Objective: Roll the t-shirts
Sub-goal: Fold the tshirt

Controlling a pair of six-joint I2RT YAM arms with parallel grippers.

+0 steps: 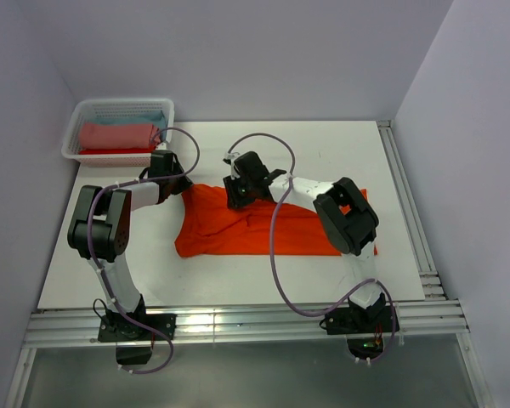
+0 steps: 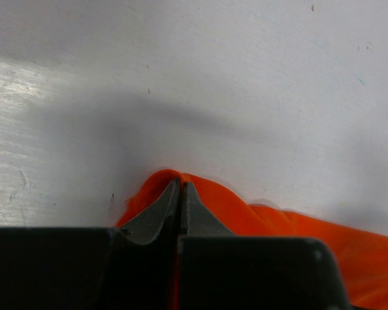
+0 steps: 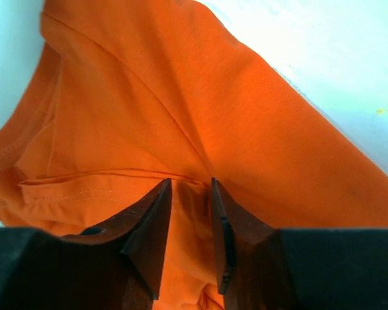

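Nearest the arm bases, the bright orange short-sleeved cotton t-shirt lies flat on the white table as a long crumpled band, running from under the left claw's tips to well past the right claw on its right. No turn of it is wound up yet.

The left claw has its fingers pressed together on the shirt's far left corner. A thin line of orange shows between them and the cloth rises in a small peak at the tips, with bare table just beyond.

The right claw sits low on the shirt's far edge, near the left claw and to its right. Its fingers stand a little apart with orange cloth and a stitched hem directly between and beneath them. Whether they pinch a fold or only rest over it, I cannot tell.

Beyond the left claw, a little to its left, stands the white plastic lattice basket. It holds a salmon-pink cloth roll, a light blue cloth behind that, and a red cloth along the basket's near side.

I judge the task mostly done: three pieces look rolled and stowed, and the orange one remains to be rolled from one end and put away.

Count: one shirt on the table, three cloths in the basket, one basket, two claws.
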